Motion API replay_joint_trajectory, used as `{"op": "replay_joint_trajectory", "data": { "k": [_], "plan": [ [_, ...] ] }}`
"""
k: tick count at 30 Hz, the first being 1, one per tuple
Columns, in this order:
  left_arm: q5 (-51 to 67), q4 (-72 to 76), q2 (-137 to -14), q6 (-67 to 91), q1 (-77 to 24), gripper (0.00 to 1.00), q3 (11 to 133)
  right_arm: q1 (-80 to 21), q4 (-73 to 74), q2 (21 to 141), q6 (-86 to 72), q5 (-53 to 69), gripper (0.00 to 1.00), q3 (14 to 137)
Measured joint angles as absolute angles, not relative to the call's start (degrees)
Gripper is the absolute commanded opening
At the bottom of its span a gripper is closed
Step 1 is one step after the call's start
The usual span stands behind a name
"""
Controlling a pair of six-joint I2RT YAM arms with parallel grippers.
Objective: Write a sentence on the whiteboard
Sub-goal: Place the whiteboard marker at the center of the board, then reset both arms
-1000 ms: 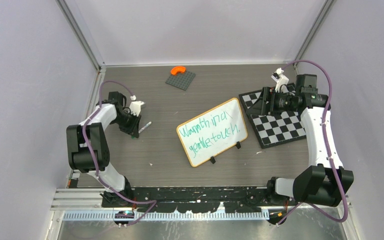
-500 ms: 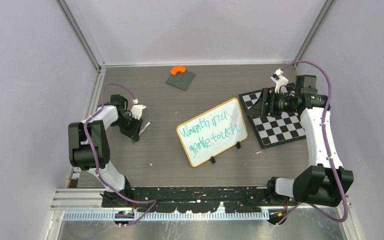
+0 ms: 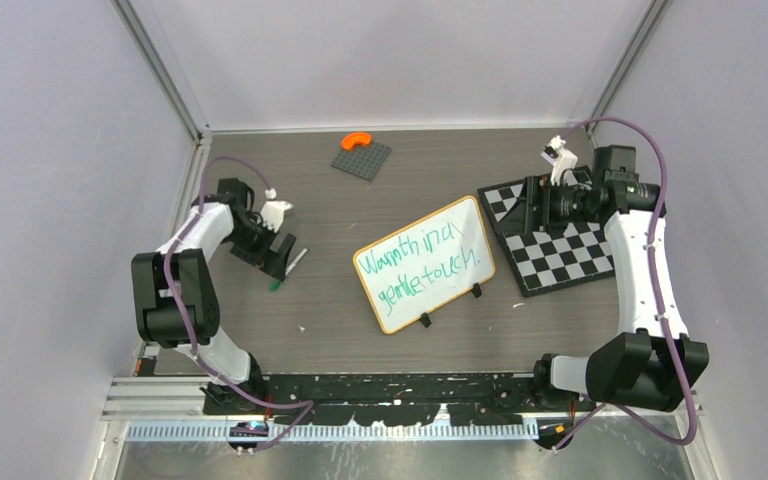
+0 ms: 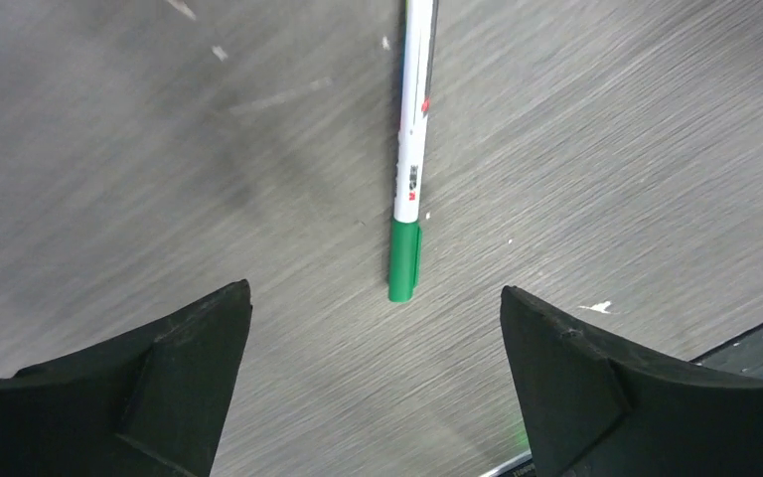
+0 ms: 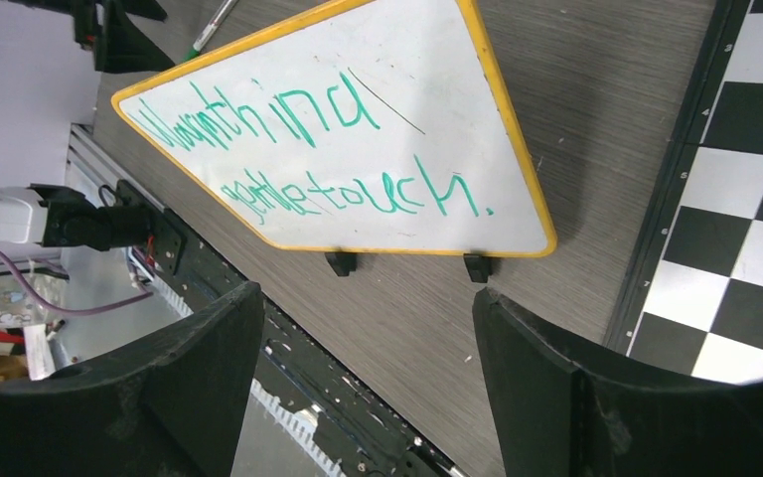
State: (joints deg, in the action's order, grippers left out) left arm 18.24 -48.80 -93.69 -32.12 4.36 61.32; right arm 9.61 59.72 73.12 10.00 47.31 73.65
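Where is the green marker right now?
In the top view, the green marker lies flat on the table's left side, beneath the left gripper's open jaws and left of the whiteboard.

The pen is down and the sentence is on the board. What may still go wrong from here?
The pen lies loose between the fingers of the open left hand; a sideways pull-back could knock it rolling. The green sentence on the board could smear if either arm brushes it.

Pale lilac walls (image 3: 400, 60) enclose a dark wood-grain table (image 3: 340, 310), with aluminium posts (image 3: 160, 70) at the corners.
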Motion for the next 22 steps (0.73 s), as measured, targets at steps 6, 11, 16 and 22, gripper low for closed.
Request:
{"op": "replay_joint_trajectory", "data": {
  "k": [6, 11, 16, 22],
  "plan": [
    [22.79, -57.43, -92.97, -30.26, 4.95, 1.00, 77.56, 11.14, 62.08, 75.96, 12.43, 45.71, 0.89, 81.23],
    [29.36, -61.19, -92.84, -24.91, 9.04, 1.00, 91.53, 16.58, 63.53, 80.93, 14.85, 45.17, 0.89, 88.66],
    [30.02, -58.89, -89.43, -17.82, 11.46, 1.00, 91.96, 22.11, 63.51, 84.60, 16.45, 43.68, 0.89, 90.00],
    [29.58, -54.89, -82.65, -11.25, 12.14, 1.00, 83.46, 25.39, 61.08, 86.87, 16.88, 40.03, 0.89, 86.24]
  ]
}}
